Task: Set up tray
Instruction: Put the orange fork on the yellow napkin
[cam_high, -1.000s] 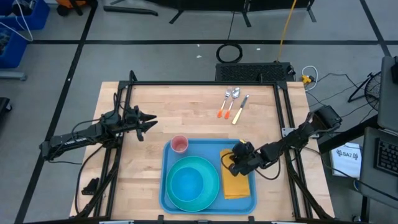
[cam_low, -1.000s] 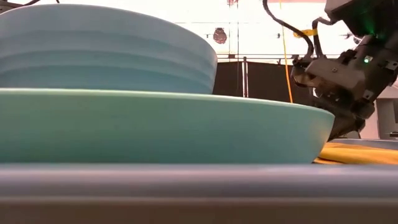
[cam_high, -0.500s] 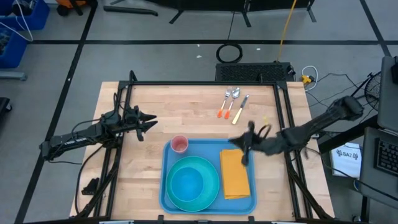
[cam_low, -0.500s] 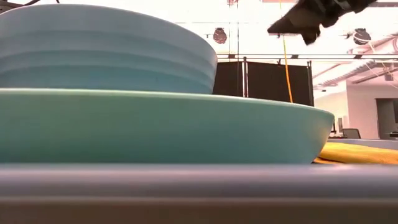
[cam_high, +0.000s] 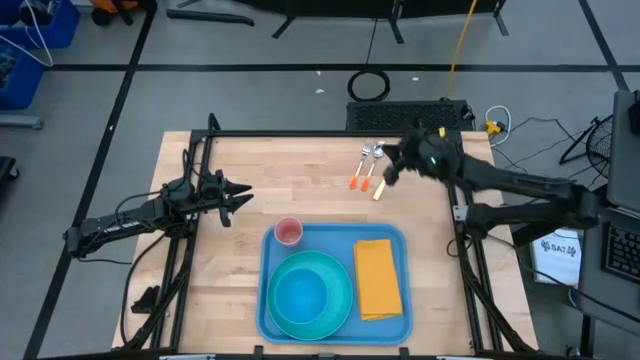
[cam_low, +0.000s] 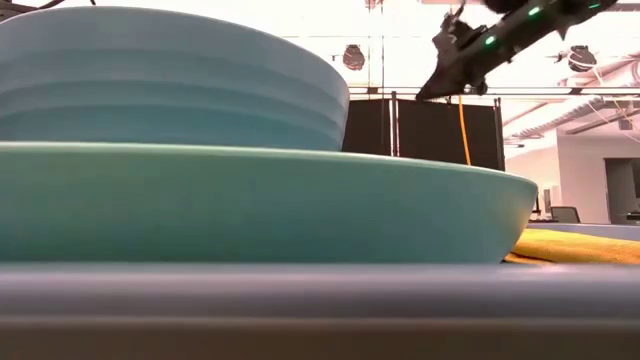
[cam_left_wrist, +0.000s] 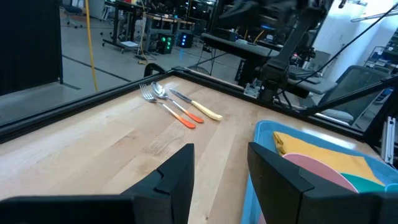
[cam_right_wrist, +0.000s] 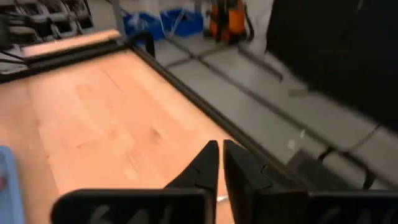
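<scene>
The light-blue tray (cam_high: 268, 262) lies at the table's near edge. On it stand a teal plate (cam_high: 340, 275) with a blue bowl (cam_high: 298, 296) in it and a pink cup (cam_high: 288, 232), and a yellow napkin (cam_high: 378, 278) lies flat on it. A fork, a spoon and a knife (cam_high: 370, 170) lie side by side on the wood near the far edge. My right gripper (cam_high: 386, 172) hangs in the air over the cutlery, shut and holding nothing. My left gripper (cam_high: 243, 195) waits open at the table's left, level, pointing toward the tray's far side.
A black metal frame (cam_high: 330, 134) borders the table's far, left and right sides. Bare wood (cam_high: 290, 175) lies between the tray and the far edge, left of the cutlery. In the low view the plate (cam_low: 260, 205) and bowl (cam_low: 170, 80) fill the foreground.
My right gripper has left the napkin on the tray, risen, and swung toward the table's far edge until it is above the cutlery, rolling as it went. The napkin stays flat on the tray. My left arm has kept still.
</scene>
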